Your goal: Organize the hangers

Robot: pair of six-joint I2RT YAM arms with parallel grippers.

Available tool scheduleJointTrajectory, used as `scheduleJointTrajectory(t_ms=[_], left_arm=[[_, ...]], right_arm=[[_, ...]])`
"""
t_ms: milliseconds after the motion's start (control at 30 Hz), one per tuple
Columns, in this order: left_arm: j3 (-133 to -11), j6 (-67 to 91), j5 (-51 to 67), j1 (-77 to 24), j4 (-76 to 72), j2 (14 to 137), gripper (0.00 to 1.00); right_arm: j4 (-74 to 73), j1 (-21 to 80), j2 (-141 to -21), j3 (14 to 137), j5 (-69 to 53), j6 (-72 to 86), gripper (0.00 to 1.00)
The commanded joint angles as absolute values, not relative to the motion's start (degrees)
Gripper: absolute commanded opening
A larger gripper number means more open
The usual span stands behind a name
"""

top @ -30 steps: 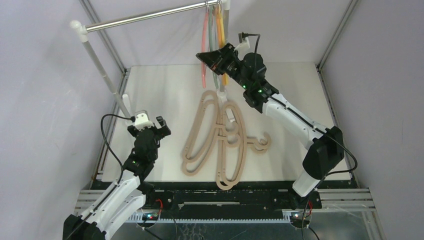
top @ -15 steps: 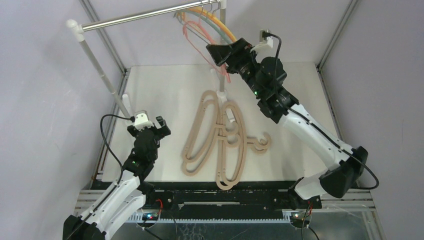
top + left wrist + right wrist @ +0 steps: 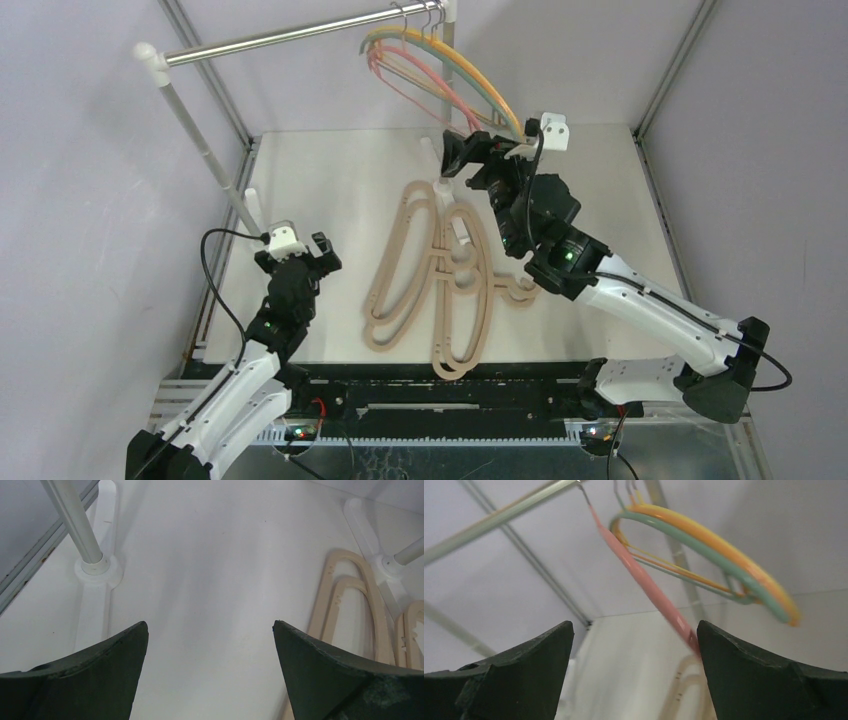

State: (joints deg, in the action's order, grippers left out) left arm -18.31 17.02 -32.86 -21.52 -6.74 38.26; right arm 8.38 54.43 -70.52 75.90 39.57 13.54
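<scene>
Flat on the white table [image 3: 330, 180], mid-area: tan hangers [image 3: 430, 275], several, overlapping, long axes running roughly near-to-far, one hook end poking out to the right. In the left wrist view, two nested tan loops at the right edge, beside the foot of a white post [image 3: 97, 571].

Up on the silver rail [image 3: 280, 36], at its right end: thin coloured hangers [image 3: 445, 75], hooked on by wire hooks, swung out at a tilt, lower ends reaching down toward the right arm.

Right gripper [image 3: 466, 152]: raised above the table's far half, aimed up at the rail. Fingers released, wide apart, nothing clamped. From its wrist camera: pink hanger [image 3: 649, 587] slanting down across the gap, lower end blurred and close to the right-hand finger; contact impossible to judge. Orange hanger [image 3: 724, 545] and green hanger [image 3: 704, 550] arching side by side above and to the right, clear of both fingers.

Left gripper [image 3: 298, 250]: low over the table's left side, well apart from the tan pile. Fingers spread, empty, bare table between them.
</scene>
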Motion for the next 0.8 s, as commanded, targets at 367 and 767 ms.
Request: scheduleJointTrajectory(t_ms=[367,767], left_arm=[[-17.74,16.7,-33.45,-21.75,-8.79,38.83,0.99],[-17.88,16.44,-33.57,-21.78,-8.79,39.03,1.0]], right_arm=[[3.08,56.82,-60.93,67.71,55.57,8.02,0.98],[-31.74,71.15,-59.6,61.59,61.16,36.06,0.84]])
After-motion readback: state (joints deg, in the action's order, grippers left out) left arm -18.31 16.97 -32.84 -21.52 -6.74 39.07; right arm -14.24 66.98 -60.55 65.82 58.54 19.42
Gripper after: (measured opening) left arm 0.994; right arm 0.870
